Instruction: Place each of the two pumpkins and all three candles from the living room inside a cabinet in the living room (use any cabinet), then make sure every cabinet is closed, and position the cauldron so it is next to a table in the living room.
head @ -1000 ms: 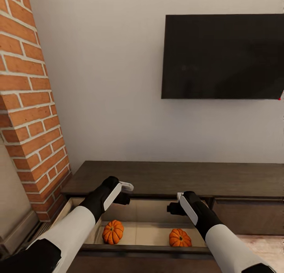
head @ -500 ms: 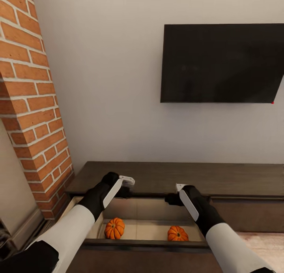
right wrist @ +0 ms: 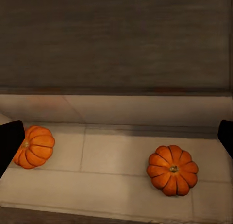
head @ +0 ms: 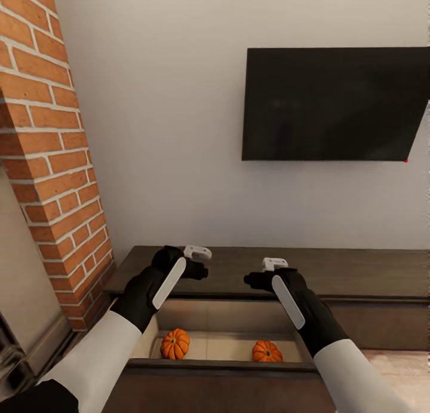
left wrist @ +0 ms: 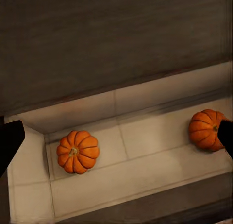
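The long dark-brown cabinet (head: 334,269) has its left drawer (head: 215,365) pulled out, showing a pale beige interior. Two orange ribbed pumpkins lie inside and apart, one at the left (head: 175,343) (left wrist: 77,151) (right wrist: 34,146) and one at the right (head: 266,351) (left wrist: 208,129) (right wrist: 172,169). My left gripper (head: 200,268) (left wrist: 116,139) hangs open above the drawer's back edge, over the left pumpkin. My right gripper (head: 257,277) (right wrist: 116,139) is open too, above the right pumpkin. Neither holds anything. The candles, the cauldron and the table are out of view.
A red brick column (head: 54,162) rises at the left, close to my left arm, with a beige fireplace surround (head: 18,293) below it. A black TV (head: 334,102) hangs on the white wall above the cabinet. The drawer front (head: 382,323) to the right is shut.
Both grippers have risen from inside the drawer opening to the level of the cabinet top. The view has shifted a little. The pumpkins have stayed in place.
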